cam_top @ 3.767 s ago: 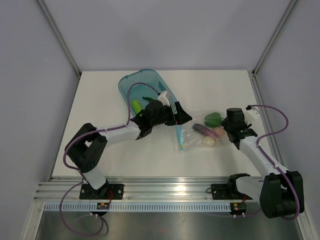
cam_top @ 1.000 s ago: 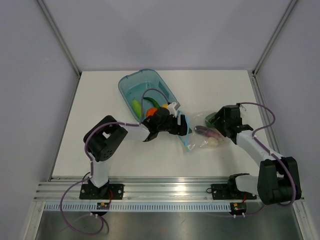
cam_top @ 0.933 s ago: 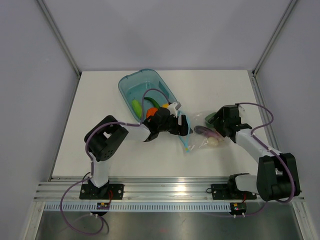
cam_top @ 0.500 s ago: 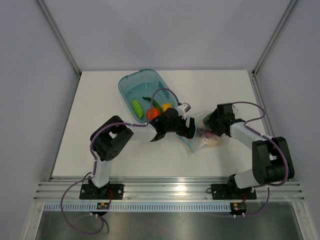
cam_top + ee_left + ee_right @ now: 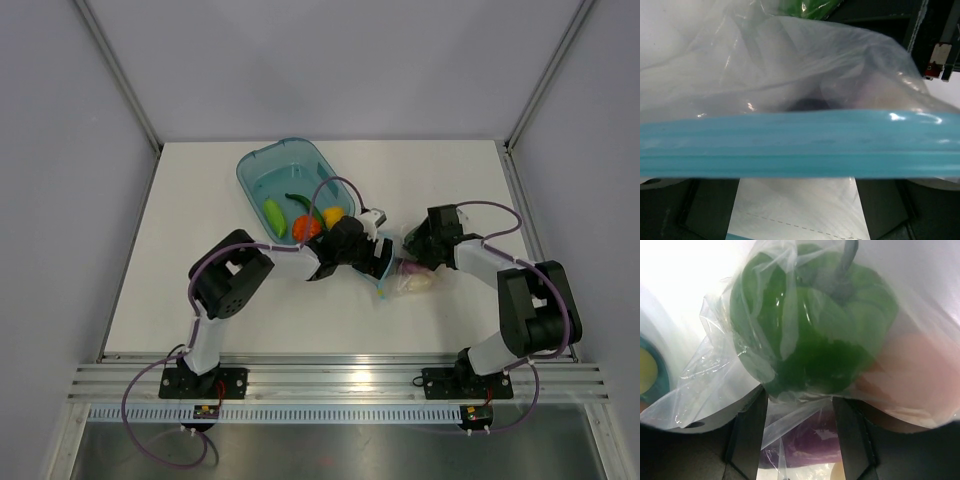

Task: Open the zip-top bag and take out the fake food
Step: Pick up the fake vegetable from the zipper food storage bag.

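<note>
Opening clear crinkly zip-top bag [image 5: 418,282]: left gripper [image 5: 380,262] at its teal zip strip [image 5: 800,142], right gripper [image 5: 413,244] by green toy pepper [image 5: 815,325]. I can't tell either grip; next, pull apart.

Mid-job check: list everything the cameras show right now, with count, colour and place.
table: one, white, under everything.
tub: one, translucent teal, far centre-left of the table.
toy food in the tub: four; yellow-green piece, dark green piece, orange-red piece, yellow piece.
zip-top bag: one, clear, between the two grippers.
zip strip: one, light blue, along the bag's edge.
green pepper: one, inside the bag.
purple piece: one, inside the bag.
pale pinkish piece: one, inside the bag, beside the pepper.
left gripper: black, at the zip strip; grip unclear.
right gripper: black, at the bag's pepper end; grip unclear.
</note>
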